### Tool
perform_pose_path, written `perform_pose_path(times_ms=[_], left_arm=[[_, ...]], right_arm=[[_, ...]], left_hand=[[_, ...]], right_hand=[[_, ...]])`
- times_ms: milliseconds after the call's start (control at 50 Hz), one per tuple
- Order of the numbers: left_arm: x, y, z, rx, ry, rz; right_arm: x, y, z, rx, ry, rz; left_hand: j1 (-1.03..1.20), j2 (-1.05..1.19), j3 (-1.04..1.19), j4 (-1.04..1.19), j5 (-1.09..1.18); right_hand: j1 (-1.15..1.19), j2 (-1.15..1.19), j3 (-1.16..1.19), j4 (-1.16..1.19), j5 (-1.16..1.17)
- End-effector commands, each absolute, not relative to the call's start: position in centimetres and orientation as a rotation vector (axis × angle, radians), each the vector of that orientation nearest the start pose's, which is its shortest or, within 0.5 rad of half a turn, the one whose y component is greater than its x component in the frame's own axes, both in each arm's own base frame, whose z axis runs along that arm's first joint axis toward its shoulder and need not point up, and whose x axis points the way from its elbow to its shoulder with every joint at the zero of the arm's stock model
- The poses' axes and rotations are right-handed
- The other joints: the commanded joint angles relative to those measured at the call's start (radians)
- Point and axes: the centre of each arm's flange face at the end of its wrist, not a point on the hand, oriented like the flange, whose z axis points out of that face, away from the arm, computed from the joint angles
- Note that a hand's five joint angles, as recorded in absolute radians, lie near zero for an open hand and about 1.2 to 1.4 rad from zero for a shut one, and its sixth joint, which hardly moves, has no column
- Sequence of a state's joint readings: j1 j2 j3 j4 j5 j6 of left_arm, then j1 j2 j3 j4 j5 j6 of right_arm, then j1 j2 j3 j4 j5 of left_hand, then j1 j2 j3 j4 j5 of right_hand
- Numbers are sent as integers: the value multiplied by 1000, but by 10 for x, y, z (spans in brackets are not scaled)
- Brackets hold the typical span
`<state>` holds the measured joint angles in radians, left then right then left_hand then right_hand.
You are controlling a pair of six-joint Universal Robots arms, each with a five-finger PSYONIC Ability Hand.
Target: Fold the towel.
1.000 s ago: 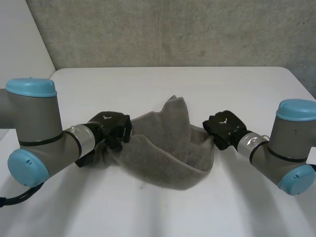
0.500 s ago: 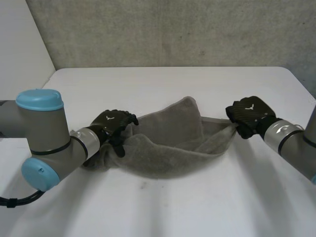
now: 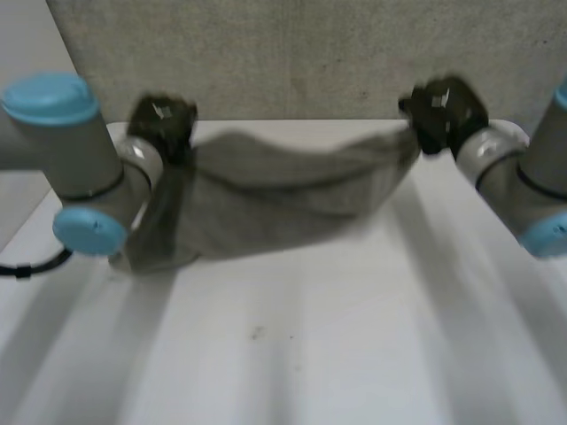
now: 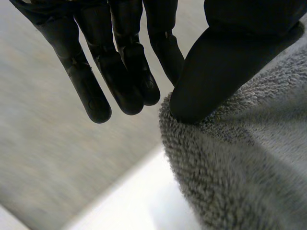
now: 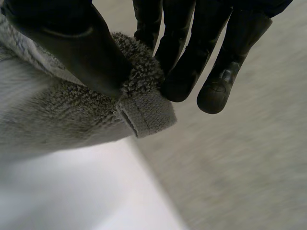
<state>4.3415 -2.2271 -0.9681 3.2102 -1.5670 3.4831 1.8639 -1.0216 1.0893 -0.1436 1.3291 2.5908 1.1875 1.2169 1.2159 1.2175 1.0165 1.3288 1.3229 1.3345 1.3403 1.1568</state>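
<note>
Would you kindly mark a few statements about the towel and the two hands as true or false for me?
1. The towel spans between the left hand and the right hand. True.
2. The towel lies flat on the table. False: both hands hold it up, and it sags between them.
3. The right hand's thumb pinches a hemmed corner of the towel. True.
4. The left hand is clear of the towel. False: its thumb pinches the towel's edge.
5. The towel is red. False: it is grey.
</note>
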Motion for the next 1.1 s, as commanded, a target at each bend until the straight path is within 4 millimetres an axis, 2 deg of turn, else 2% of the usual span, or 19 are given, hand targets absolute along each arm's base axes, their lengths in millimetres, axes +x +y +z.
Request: perform_pose_path(times_ms=[20,120,180,220,240,320,340,380,440,540,640,660,680,700,720,760,800,940,1100], left_arm=[[-276,-382,329,385,1915,-2598],[-269,-366,323,289,2060,-2620],[-262,-350,302,274,2186,-2531],[-253,-329,268,287,2323,-2378],[-252,-329,268,287,2323,-2377],[-238,-290,215,333,2513,-2133],[-238,-290,215,333,2513,-2132],[-232,-265,183,371,2616,-1977],[-230,-242,157,427,2701,-1835],[-237,-215,140,526,2768,-1730],[-237,-203,136,571,2788,-1679],[-237,-199,135,585,2793,-1663],[-237,-199,135,585,2793,-1663],[-237,-198,135,593,2799,-1652],[-237,-198,135,593,2799,-1652],[-237,-197,139,602,2799,-1645],[-237,-198,144,608,2787,-1657],[-247,-212,166,717,2654,-1778],[-274,-242,185,1016,2403,-1902]], right_arm=[[276,-392,336,-668,1586,-2562],[278,-385,329,-703,1650,-2489],[282,-377,315,-790,1731,-2383],[284,-373,306,-844,1778,-2313],[284,-368,296,-913,1822,-2235],[285,-357,273,-1071,1911,-2085],[284,-352,260,-1152,1956,-2018],[281,-348,245,-1227,2006,-1956],[276,-338,227,-1353,2062,-1873],[273,-330,211,-1443,2089,-1814],[268,-326,202,-1442,2126,-1765],[267,-324,199,-1443,2135,-1746],[266,-320,196,-1449,2142,-1728],[266,-320,196,-1449,2142,-1728],[265,-317,194,-1459,2146,-1717],[264,-314,193,-1459,2150,-1709],[263,-312,191,-1462,2154,-1698],[253,-304,180,-1455,2175,-1688],[248,-298,166,-1449,2190,-1673]], left_hand=[[209,179,180,179,205],[209,179,180,179,205],[209,179,180,179,205],[209,179,180,179,205],[209,179,180,179,205],[209,179,180,179,205],[209,179,180,179,205],[209,179,180,179,205],[209,179,180,179,205],[209,179,180,179,205],[209,179,180,179,205],[-6,-35,-34,-36,-9],[-8,-37,-36,-38,-12],[-276,-305,-304,-305,-279],[-278,-308,-307,-308,-282],[-784,-813,-812,-814,-787],[-940,-970,-969,-970,-944],[-986,-1015,-1014,-1016,-989],[-980,-1009,-1008,-1010,-983]], right_hand=[[67,73,62,56,65],[67,73,62,56,65],[67,73,62,56,65],[67,73,62,56,65],[67,73,62,56,65],[67,73,62,56,65],[67,73,62,56,65],[67,73,62,56,65],[67,73,62,56,65],[67,73,62,56,65],[67,73,62,56,65],[67,73,62,56,65],[67,73,62,56,65],[67,73,62,56,65],[67,73,62,56,65],[67,73,62,56,65],[67,73,62,56,65],[67,73,62,56,65],[67,73,62,56,65]])
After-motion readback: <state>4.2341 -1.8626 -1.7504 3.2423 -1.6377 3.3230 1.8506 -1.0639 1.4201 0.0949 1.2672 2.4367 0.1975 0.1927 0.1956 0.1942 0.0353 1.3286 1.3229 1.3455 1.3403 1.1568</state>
